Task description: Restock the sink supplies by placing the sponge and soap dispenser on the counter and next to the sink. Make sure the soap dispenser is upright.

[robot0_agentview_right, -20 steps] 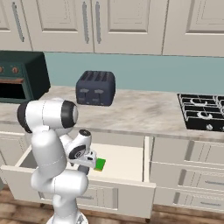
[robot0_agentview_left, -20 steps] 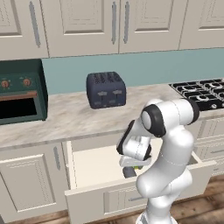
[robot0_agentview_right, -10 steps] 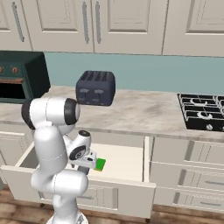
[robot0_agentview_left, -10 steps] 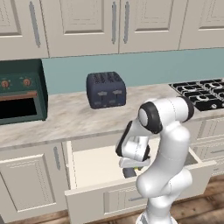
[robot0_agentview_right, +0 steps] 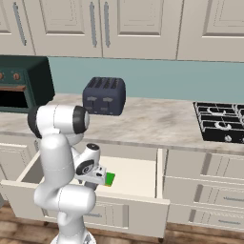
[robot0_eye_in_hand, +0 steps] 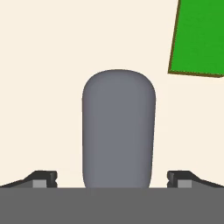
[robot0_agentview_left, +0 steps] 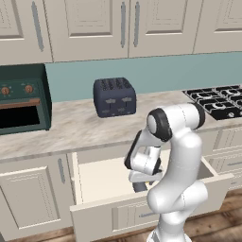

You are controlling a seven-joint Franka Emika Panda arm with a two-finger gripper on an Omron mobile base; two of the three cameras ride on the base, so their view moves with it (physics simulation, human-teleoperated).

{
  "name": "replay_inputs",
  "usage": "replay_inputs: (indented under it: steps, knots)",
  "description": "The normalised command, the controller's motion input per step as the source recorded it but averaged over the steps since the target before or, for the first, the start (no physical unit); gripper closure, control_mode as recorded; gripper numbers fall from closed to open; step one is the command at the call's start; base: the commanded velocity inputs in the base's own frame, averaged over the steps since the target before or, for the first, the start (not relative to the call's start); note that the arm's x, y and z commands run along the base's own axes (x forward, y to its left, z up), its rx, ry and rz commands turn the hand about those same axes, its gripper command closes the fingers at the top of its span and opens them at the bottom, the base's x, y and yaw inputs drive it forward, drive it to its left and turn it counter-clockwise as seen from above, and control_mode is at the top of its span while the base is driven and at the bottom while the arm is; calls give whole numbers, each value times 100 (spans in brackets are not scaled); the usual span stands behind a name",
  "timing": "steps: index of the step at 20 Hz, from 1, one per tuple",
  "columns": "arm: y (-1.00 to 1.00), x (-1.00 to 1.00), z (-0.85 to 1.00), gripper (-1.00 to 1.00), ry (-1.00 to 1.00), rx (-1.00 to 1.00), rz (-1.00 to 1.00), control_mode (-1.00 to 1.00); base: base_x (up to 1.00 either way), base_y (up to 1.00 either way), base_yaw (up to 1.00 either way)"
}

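Cream cabinetry fills the top of both base views above a teal backsplash; below it runs a marbled countertop (robot0_agentview_left: pixel 85 127).

On the countertop: a dark blue toaster (robot0_agentview_left: pixel 115 97), centre of the left base view and upper left of centre in the right base view; a dark green toaster oven (robot0_agentview_left: pixel 21 101) at the left edge; a black gas stovetop (robot0_agentview_right: pixel 221 121) at the right edge.

Below the countertop: an open drawer (robot0_agentview_right: pixel 138 174) with a pale interior, lower centre of both base views. The white arm reaches down into it.

Drawer contents, hand view: the soap dispenser (robot0_eye_in_hand: pixel 119 131), a grey rounded body lying on the cream floor, centre frame. The sponge (robot0_eye_in_hand: pixel 200 37), bright green with a dark edge, sits in the upper right corner, apart from the dispenser. In the right base view the sponge shows as a green patch just right of the gripper.

Gripper (robot0_eye_in_hand: pixel 112 179): fingers spread wide, one tip (robot0_eye_in_hand: pixel 41 178) at the lower left and the other at the lower right, the dispenser's near end between them. Neither tip is seen touching it.
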Motion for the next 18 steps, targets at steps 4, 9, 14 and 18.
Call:
replay_inputs:
  steps: [4,9,14,18]
  knots:
    - [0,0,-12,-100,0,0,0,-100,0,0,0]
    - [0,0,-14,-100,0,0,0,-100,0,0,0]
    - [0,0,-25,-100,0,0,0,-100,0,0,0]
    - [0,0,-26,-100,1,0,0,-100,0,0,0]
